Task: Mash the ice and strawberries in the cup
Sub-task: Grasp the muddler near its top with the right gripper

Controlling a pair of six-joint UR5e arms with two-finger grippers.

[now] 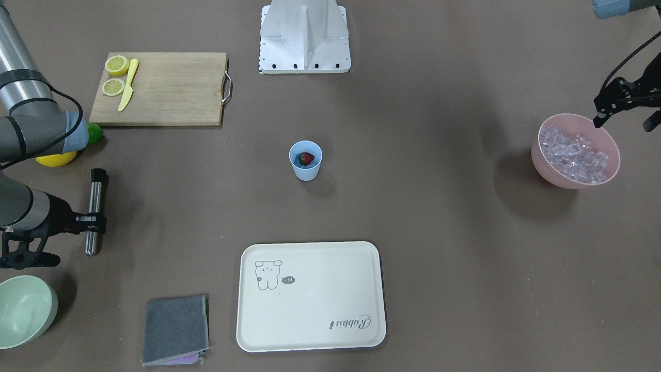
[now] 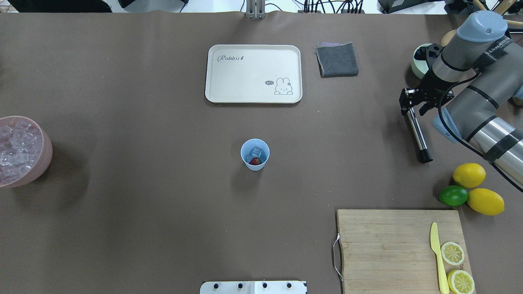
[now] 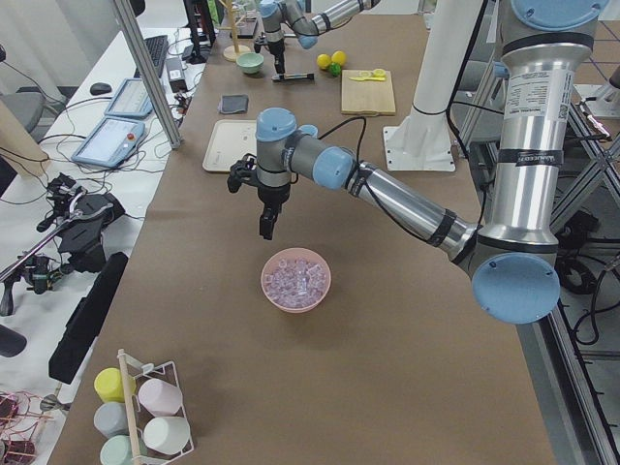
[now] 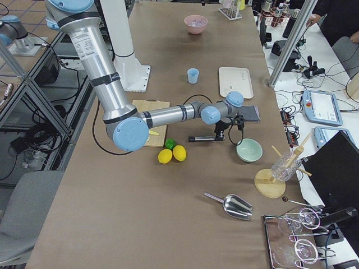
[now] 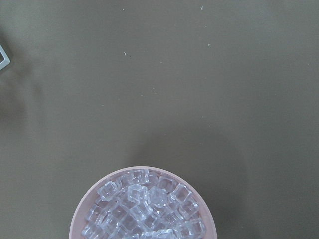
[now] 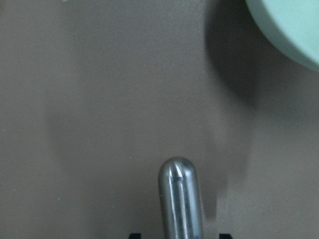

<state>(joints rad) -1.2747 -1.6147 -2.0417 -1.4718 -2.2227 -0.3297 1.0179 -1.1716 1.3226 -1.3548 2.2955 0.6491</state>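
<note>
At frame centre, your cup (image 2: 255, 154) lies left of the right tool (image 2: 413, 101) closing on the horizontal muddler (image 2: 416, 133); left tool (image 1: 612, 106) open and empty.

We read "Rabbit" in script on the cream tray (image 2: 253, 53), beside a rabbit drawing with a small "Hi" speech bubble.

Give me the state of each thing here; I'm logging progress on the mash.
cup: upright, holds strawberry and ice
strawberry: whole, in cup
pink bowl: full of ice cubes
muddler: not yet gripped, lying level
right gripper: closing on muddler
left gripper: above pink bowl, empty
lemon halves: cut, on board
</note>
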